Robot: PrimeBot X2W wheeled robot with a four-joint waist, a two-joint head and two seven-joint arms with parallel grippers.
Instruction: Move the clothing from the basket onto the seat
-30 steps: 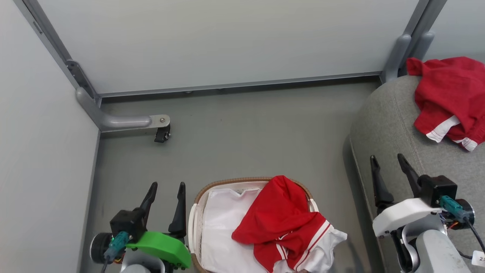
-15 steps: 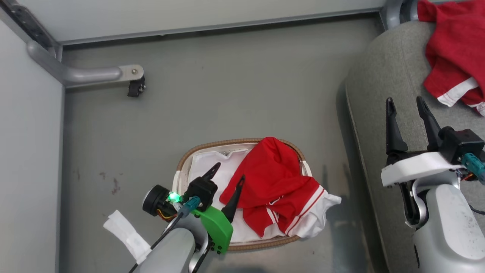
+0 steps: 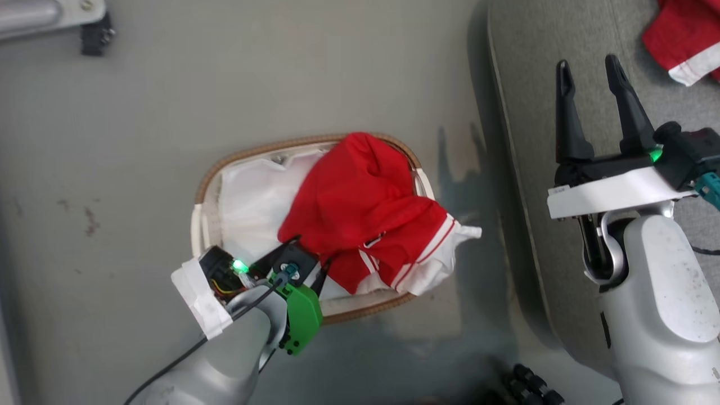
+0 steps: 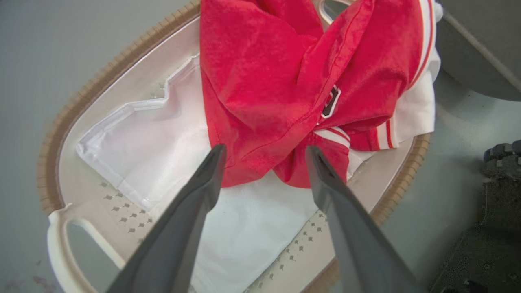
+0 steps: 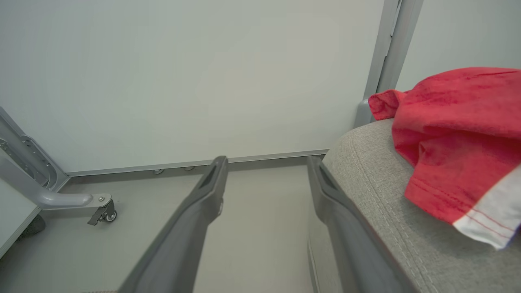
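**Clothing in three pieces: two in the basket, one on the seat**

You have three garments, one basket, one seat and two grippers to track. The red basket piece lies bunched in the right half of the single oval basket at the centre of the head view. Its white striped trim spills over the rim on the right. A white garment lies in the left half. The seat piece lies on the grey cushion at the upper right corner of the head view, well apart from the basket.

Your left gripper reaches down into the basket from the lower left. Its two fingers are apart, and their tips straddle the near fold of the red basket piece. You cannot tell whether they touch the cloth. Your right gripper hovers over the seat's left edge at the right of the head view. Its two fingers are spread with nothing between them, and it is near the seat piece but clear of it. The basket stands on the grey floor.
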